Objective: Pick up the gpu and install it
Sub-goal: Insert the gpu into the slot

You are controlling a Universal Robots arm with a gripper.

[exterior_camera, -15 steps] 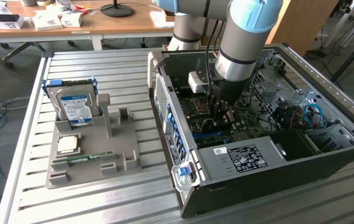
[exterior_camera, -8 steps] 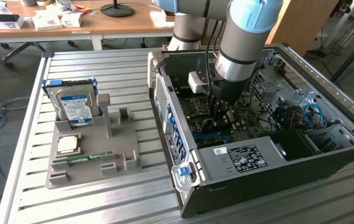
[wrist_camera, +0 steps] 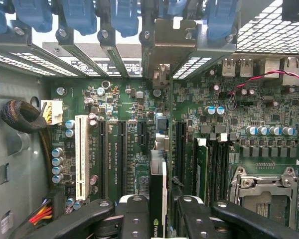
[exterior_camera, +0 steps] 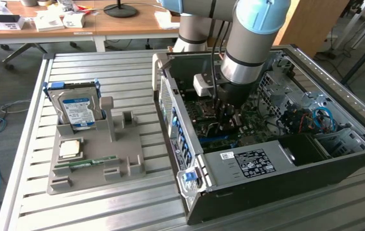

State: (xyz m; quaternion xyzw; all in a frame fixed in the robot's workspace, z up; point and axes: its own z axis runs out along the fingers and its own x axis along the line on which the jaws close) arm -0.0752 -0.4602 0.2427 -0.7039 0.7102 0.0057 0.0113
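Note:
In the wrist view the gpu (wrist_camera: 158, 189) stands edge-on between my gripper's (wrist_camera: 159, 215) black fingers (wrist_camera: 134, 211), which are shut on it. A green logo shows on its near end. Its pale metal bracket (wrist_camera: 167, 45) reaches the rear slot openings of the case. The card lines up with a long black slot (wrist_camera: 180, 149) on the green motherboard (wrist_camera: 119, 99); whether it is seated I cannot tell. In the exterior view my gripper (exterior_camera: 228, 122) reaches straight down into the open computer case (exterior_camera: 336, 154), and the arm hides the card.
A white slot (wrist_camera: 81, 154), RAM sticks (wrist_camera: 202, 169) and the CPU socket (wrist_camera: 264, 184) flank the card. A bundled cable (wrist_camera: 22, 117) hangs by the case wall. Outside the case, a grey holder (exterior_camera: 128, 154) carries a hard drive (exterior_camera: 76, 108), a CPU (exterior_camera: 70, 149) and a RAM stick (exterior_camera: 86, 162).

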